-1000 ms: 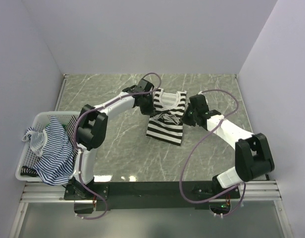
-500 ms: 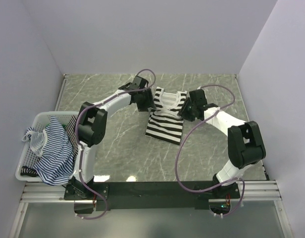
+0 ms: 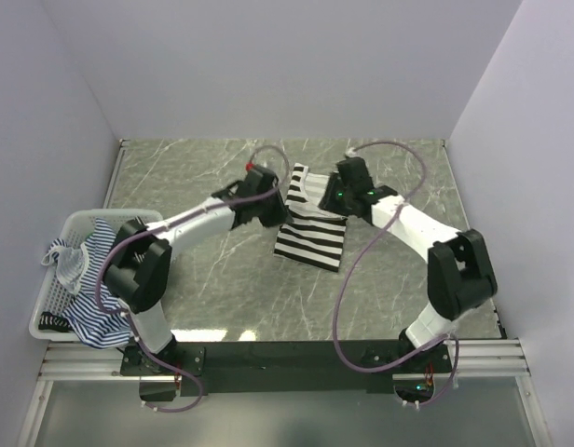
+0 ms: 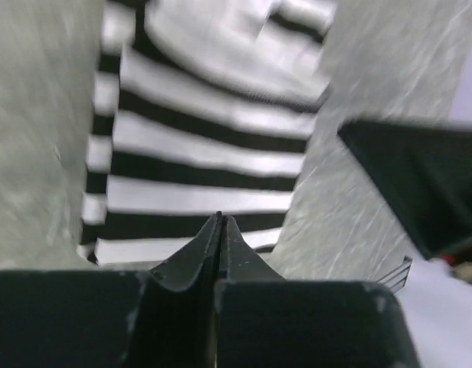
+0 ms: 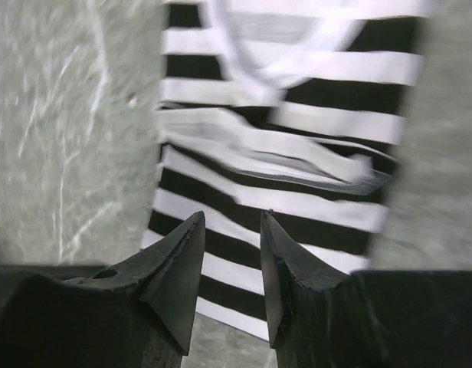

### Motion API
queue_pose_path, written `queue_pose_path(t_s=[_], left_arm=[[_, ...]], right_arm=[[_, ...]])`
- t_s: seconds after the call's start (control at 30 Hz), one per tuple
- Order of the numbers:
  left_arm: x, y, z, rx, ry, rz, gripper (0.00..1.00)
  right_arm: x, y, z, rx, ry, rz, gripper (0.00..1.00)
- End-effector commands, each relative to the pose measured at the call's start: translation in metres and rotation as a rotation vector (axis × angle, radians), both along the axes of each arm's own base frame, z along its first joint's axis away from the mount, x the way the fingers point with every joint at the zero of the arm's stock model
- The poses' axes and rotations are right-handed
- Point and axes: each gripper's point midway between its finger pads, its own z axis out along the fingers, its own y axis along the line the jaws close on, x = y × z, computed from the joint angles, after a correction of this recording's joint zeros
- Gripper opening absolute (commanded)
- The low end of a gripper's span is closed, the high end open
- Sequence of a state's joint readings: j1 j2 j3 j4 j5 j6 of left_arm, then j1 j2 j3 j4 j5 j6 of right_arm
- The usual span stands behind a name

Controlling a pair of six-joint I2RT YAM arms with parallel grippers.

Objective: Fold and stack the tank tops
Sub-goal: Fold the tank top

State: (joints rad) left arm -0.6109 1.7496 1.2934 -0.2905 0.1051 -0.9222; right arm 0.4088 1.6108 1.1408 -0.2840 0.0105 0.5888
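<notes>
Left gripper [image 4: 219, 221]: the two fingers are pressed together along their whole length, and no cloth shows between them.
Place of the left one: raised above the left edge of the black-and-white tank top [image 3: 311, 238], with the tips pointing across the stripes. They do not touch the cloth.
Right gripper [image 5: 231, 222]: the fingers stand only a little apart, a narrow gap, and nothing is held. The stripes of the top show through the gap from below.
Place of the right one: over the upper right part of the same top, near the neckline, opposite the left gripper.
Black-and-white top: it lies on the marble-patterned table [image 3: 231, 279], toward the far side and about in the middle. It makes a long narrow shape, with the neckline toward the far wall and the hem toward the arm bases. Its upper part is between the two grippers.
Surface of the top: in the right wrist view a rumpled band with white edging crosses it from side to side; the part below this band is smooth.
Blue-and-white tank tops [image 3: 99, 279]: heaped in the white basket [image 3: 82, 216] at the left edge of the table, partly spilling over its near rim, well apart from both grippers.
</notes>
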Motion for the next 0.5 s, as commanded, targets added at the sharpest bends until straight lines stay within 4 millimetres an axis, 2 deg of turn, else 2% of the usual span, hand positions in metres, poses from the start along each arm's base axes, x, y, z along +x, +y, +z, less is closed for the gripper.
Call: queue_pose_path(t_s=[0.0, 0.03, 0.1, 0.13, 0.3, 0.47], left_arm=[[-0.018, -0.004, -0.028, -0.042, 0.070, 0.098, 0.03], [-0.019, -0.003, -0.030, -0.059, 0.073, 0.113, 0.03], [-0.027, 0.005, -0.049, -0.050, 0.118, 0.153, 0.02], [-0.028, 0.007, -0.053, -0.045, 0.126, 0.166, 0.02], [-0.034, 0.011, -0.075, -0.020, 0.174, 0.186, 0.01], [-0.037, 0.015, -0.089, -0.002, 0.206, 0.212, 0.01]], right_arm=[[0.011, 0.033, 0.002, -0.101, -0.062, 0.154, 0.42], [0.014, 0.045, 0.005, -0.106, -0.082, 0.185, 0.42], [0.018, 0.053, -0.006, -0.138, -0.082, 0.238, 0.41], [0.022, 0.060, -0.004, -0.144, -0.106, 0.255, 0.41], [0.029, 0.075, -0.020, -0.218, -0.121, 0.337, 0.41], [0.037, 0.085, -0.021, -0.289, -0.144, 0.390, 0.41]])
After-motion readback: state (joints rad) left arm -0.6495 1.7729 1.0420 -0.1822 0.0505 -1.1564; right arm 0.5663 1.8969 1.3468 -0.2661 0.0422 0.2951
